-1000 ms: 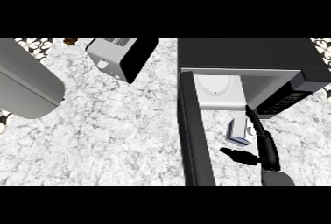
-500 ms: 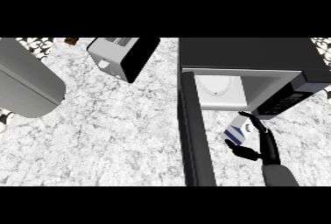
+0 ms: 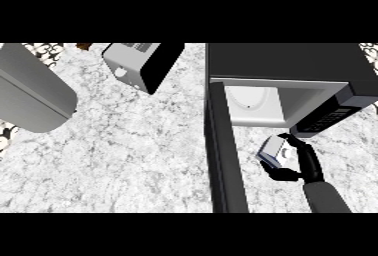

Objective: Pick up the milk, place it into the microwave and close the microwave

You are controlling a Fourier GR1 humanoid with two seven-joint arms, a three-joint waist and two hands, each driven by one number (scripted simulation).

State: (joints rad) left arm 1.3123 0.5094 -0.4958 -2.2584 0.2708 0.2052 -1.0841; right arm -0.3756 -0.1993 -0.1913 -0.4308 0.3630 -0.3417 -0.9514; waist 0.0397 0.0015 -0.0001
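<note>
Black right hand (image 3: 301, 162) curled round milk (image 3: 272, 151).

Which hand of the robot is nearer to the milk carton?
Right. The right hand is curled round the milk carton, in front of the open microwave; the left hand is not in view.

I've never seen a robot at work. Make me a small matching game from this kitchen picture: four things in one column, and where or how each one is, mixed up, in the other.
Things
1. milk carton
2. microwave door
3. toaster
4. right hand

Places and states
a. swung open
b. curled round the carton
c. on the counter, left of the microwave
d. held just outside the microwave's opening

Pairs: 1-d, 2-a, 3-c, 4-b
</note>
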